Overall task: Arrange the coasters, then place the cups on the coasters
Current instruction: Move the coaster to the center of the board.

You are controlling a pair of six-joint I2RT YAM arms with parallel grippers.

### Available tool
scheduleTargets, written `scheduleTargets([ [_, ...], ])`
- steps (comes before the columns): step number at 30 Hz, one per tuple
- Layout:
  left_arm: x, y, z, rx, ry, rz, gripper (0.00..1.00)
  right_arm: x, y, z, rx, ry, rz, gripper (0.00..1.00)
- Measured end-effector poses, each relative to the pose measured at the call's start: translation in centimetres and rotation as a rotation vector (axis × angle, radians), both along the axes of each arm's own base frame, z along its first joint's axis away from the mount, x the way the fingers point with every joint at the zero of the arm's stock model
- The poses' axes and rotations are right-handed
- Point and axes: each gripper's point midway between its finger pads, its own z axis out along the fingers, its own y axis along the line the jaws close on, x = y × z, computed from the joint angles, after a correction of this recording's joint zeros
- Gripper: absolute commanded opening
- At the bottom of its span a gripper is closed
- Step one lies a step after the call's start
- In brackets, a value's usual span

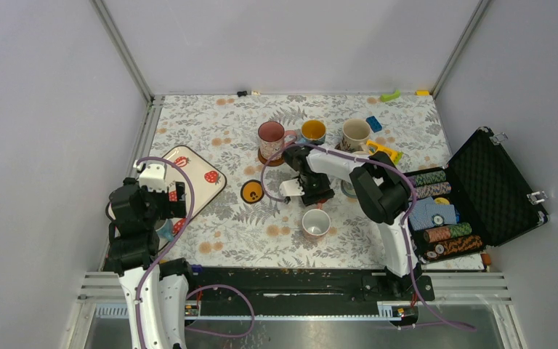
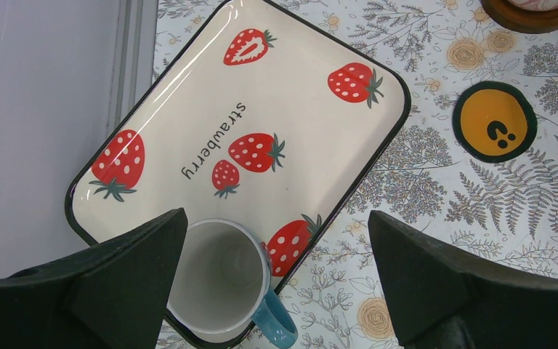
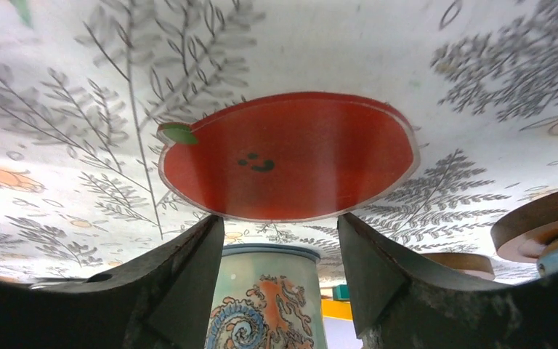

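Floral tablecloth (image 1: 211, 243), with the red coaster (image 3: 290, 156) lying flat at mid-table.
The right gripper (image 3: 280, 231) sits low at the coaster's edge, its fingers part shut and clasping it. Near it on the left lies the orange black-rimmed coaster (image 1: 252, 191); behind, a pink mug (image 1: 271, 135) stands on a brown coaster (image 2: 534, 18). The left gripper (image 2: 276, 218) hangs wide open above a white blue-handled mug (image 2: 218, 280) on the strawberry tray (image 2: 298, 116).

A mug (image 2: 218, 280) stands on the tray's (image 2: 189, 87) near end; a coaster (image 2: 494, 121) lies right of it.
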Motion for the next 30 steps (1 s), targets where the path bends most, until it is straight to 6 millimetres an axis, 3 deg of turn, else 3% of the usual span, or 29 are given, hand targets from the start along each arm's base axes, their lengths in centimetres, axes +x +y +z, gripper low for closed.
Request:
scheduleTargets([
  [9,0.0,0.0,0.0,0.001,-0.001,0.000,0.99,-1.2,2.7,0.0,0.053,0.005,0.004,0.69],
  [15,0.0,0.0,0.1,0.001,-0.003,-0.001,0.99,0.1,3.4,1.0,0.083,-0.074,0.001,0.79],
  [18,0.0,0.0,0.1,0.001,-0.003,0.000,0.99,0.6,3.5,4.7,0.139,-0.129,-0.005,0.84],
  [19,0.0,0.0,0.1,0.001,-0.003,-0.001,0.99,0.7,3.5,6.1,0.159,-0.151,-0.007,0.94],
  [21,0.0,0.0,0.1,0.001,-0.004,-0.001,0.99,0.7,3.2,10.3,0.222,-0.218,-0.012,0.99],
  [24,-0.1,0.0,0.2,0.003,-0.011,-0.001,0.99,-0.4,2.6,16.2,0.340,-0.306,-0.021,1.00],
  [26,-0.2,-0.1,0.3,0.006,-0.019,-0.001,0.99,-2.2,1.9,19.0,0.433,-0.340,-0.035,1.00],
  [28,-0.2,-0.1,0.4,0.006,-0.022,-0.001,0.99,-4.2,1.1,19.8,0.495,-0.340,-0.046,1.00],
  [30,-0.2,-0.1,0.4,0.006,-0.023,-0.002,0.99,-6.5,0.1,18.4,0.547,-0.316,-0.042,1.00],
])
